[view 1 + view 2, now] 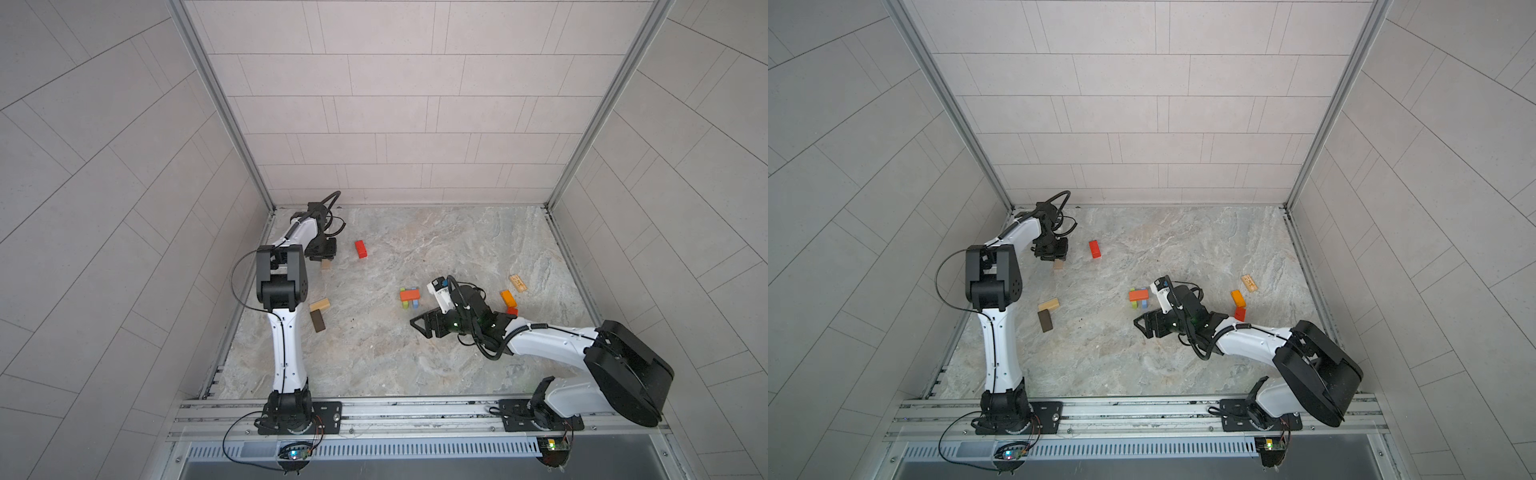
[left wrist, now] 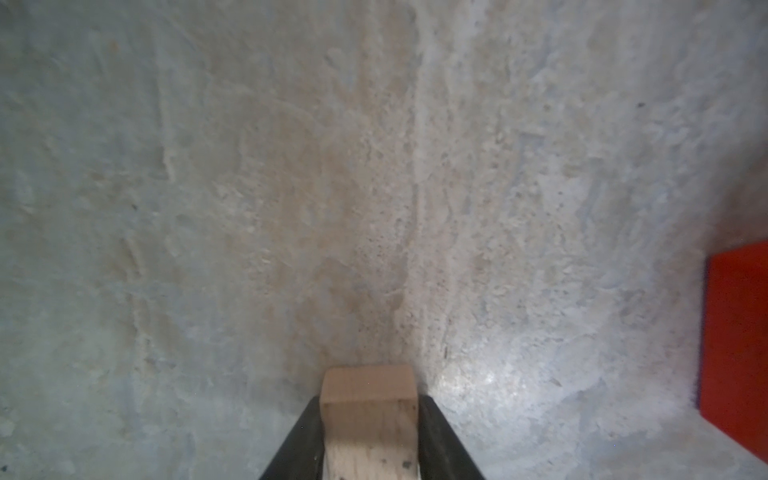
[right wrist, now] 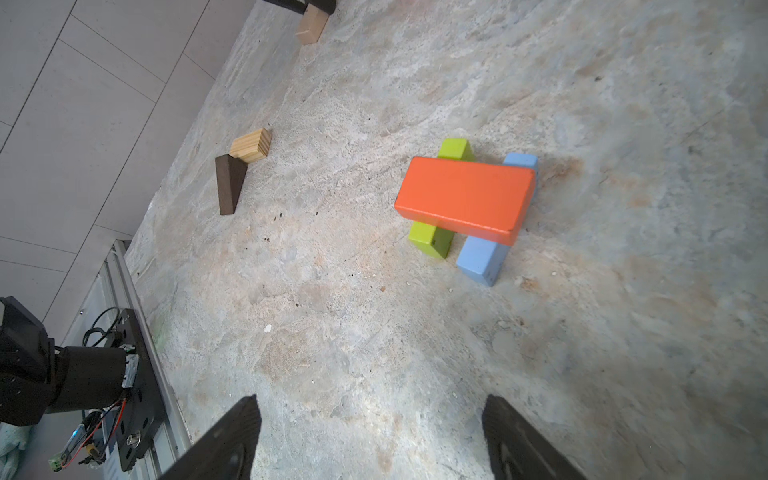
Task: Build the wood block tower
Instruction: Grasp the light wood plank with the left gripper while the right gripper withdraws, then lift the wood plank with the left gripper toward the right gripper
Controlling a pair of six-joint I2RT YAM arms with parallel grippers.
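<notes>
Kim: Fingers [image 2: 303, 449] of the left gripper [image 2: 370, 399] sit closest to us in the left wrist cam, both black, w/ a tan block [image 2: 370, 432] between them.
Lee: Agreed. We see each finger pressed on a side of it, so that gripper is clamped on the tan block. Whether it's off the tabletop [image 1: 374, 365] we can't tell.
Kim: Where's that in the top views?
Lee: Far-left part of the tabletop, near the back wall [image 1: 407, 124]. A red block [image 1: 361, 249] lies just to its right, apart from it.
Kim: Right gripper [image 3: 372, 401]?
Lee: Jaws wide, nothing btwn them. It hangs over bare tabletop, near the tower [image 3: 469, 203] but not touching.
Kim: Tower state?
Lee: We count 3 pcs, approx mid-tabletop. Lime green block [image 3: 430, 241] and light blue block [image 3: 482, 262] lie side by side w/ a gap, and an orange-red block [image 3: 457, 191] lies flat across both.
Kim: Loose ones?
Lee: On the left, a grainy tan block [image 3: 250, 145] and a dark brown block [image 3: 228, 185] touch at a corner. On the right, by the right arm [image 1: 552, 340], we see an orange block [image 1: 507, 297], a small red piece [image 1: 512, 311] partly hidden by that arm, and a patterned tan block [image 1: 518, 284] nearer the right edge.
</notes>
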